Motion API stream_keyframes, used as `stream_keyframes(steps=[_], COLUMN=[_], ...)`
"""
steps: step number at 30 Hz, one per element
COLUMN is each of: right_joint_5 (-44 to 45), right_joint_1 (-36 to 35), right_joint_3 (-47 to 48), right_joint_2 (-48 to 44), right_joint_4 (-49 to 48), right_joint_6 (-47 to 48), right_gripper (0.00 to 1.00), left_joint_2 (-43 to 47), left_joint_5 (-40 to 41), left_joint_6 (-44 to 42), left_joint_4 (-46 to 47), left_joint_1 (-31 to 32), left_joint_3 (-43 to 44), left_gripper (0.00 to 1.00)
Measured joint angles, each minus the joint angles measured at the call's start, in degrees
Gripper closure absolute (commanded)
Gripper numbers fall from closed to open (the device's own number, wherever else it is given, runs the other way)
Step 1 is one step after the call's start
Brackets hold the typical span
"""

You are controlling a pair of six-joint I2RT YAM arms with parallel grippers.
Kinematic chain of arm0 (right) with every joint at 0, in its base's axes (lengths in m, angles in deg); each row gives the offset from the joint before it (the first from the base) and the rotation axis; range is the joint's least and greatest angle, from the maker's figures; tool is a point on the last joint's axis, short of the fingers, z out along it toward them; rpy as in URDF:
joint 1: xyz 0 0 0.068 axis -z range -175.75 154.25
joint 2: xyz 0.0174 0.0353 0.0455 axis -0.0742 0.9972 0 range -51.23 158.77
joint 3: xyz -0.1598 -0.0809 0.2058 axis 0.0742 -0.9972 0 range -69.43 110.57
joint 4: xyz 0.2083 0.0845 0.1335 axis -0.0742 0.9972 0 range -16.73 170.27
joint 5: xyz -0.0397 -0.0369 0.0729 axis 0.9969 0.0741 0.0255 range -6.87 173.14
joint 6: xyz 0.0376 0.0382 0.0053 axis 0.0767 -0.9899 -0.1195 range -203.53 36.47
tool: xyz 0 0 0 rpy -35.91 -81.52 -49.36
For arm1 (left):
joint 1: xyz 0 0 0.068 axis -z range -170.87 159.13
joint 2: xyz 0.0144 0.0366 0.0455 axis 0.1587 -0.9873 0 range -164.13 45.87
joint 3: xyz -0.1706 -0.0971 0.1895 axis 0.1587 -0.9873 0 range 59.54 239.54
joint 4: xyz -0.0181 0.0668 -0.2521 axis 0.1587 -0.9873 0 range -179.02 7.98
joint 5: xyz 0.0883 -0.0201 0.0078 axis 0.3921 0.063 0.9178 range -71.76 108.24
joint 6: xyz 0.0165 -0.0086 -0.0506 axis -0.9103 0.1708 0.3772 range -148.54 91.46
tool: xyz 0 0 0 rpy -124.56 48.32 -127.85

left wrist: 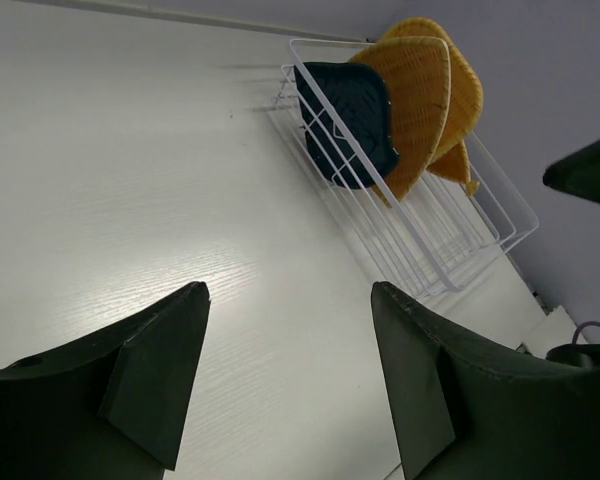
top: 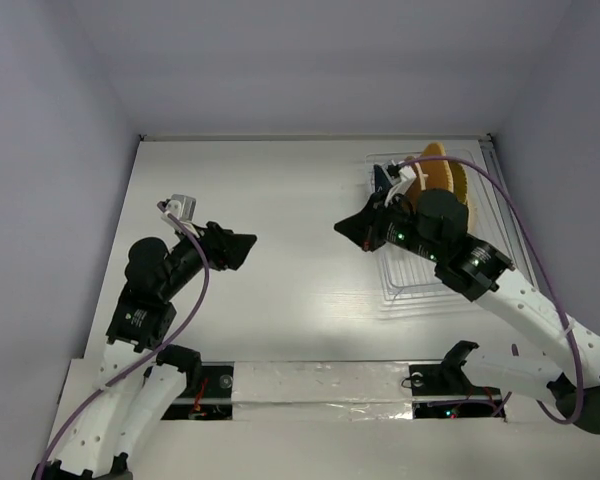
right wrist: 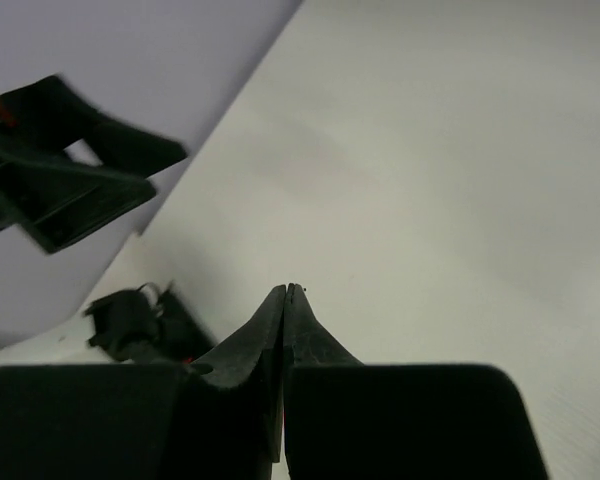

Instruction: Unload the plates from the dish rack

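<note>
The white wire dish rack [top: 420, 280] stands at the back right of the table and also shows in the left wrist view [left wrist: 480, 225]. In its far end stand a dark blue dish [top: 383, 178] [left wrist: 345, 125] and orange-yellow woven plates [top: 442, 175] [left wrist: 420, 95], upright and leaning together; the ones behind are partly hidden. My right gripper [top: 342, 228] [right wrist: 285, 292] is shut and empty, just left of the rack and above the table. My left gripper [top: 248, 243] [left wrist: 288, 292] is open and empty over the table's left middle, facing the rack.
The white table [top: 280, 180] is walled in on the left, back and right. A taped strip [top: 320, 385] runs along the near edge by the arm bases. My right arm [top: 480, 270] reaches over the rack's near half. Purple cables loop from both arms.
</note>
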Motion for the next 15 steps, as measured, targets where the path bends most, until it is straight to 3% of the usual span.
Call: stream_keyframes(steps=[3, 6, 7, 10, 13, 15], right_joint_5=[7.5, 16.3, 19.8, 29.4, 37.1, 40.2], right_joint_1=[0.0, 0.0, 0.0, 0.0, 0.3, 1.3], right_joint_3=[0.7, 2.8, 3.5, 4.7, 5.1, 6.2], right_joint_2=[0.1, 0.8, 1.2, 2.0, 3.0, 5.0], right_joint_4=[2.4, 5.6, 6.8, 9.6, 12.2, 13.7], right_joint_6=[1.6, 2.7, 2.9, 3.6, 4.7, 5.5], right_gripper=[1.0, 1.0, 1.0, 1.0, 1.0, 0.93], left_joint_2=[0.1, 0.2, 0.3, 1.1, 2.4, 3.0], left_joint_5=[0.1, 0.1, 0.1, 0.2, 1.2, 1.8], left_joint_6=[-0.6, -1.2, -1.4, -1.7, -1.8, -1.8], left_joint_4=[-0.4, -0.7, -0.7, -0.7, -1.3, -1.4], left_joint_1=[0.0, 0.0, 0.0, 0.0, 0.0, 0.0], left_joint_3=[0.0, 0.0, 0.0, -0.4, -0.7, -0.9], left_gripper=[0.44, 0.6, 0.77, 1.0, 1.0, 1.0])
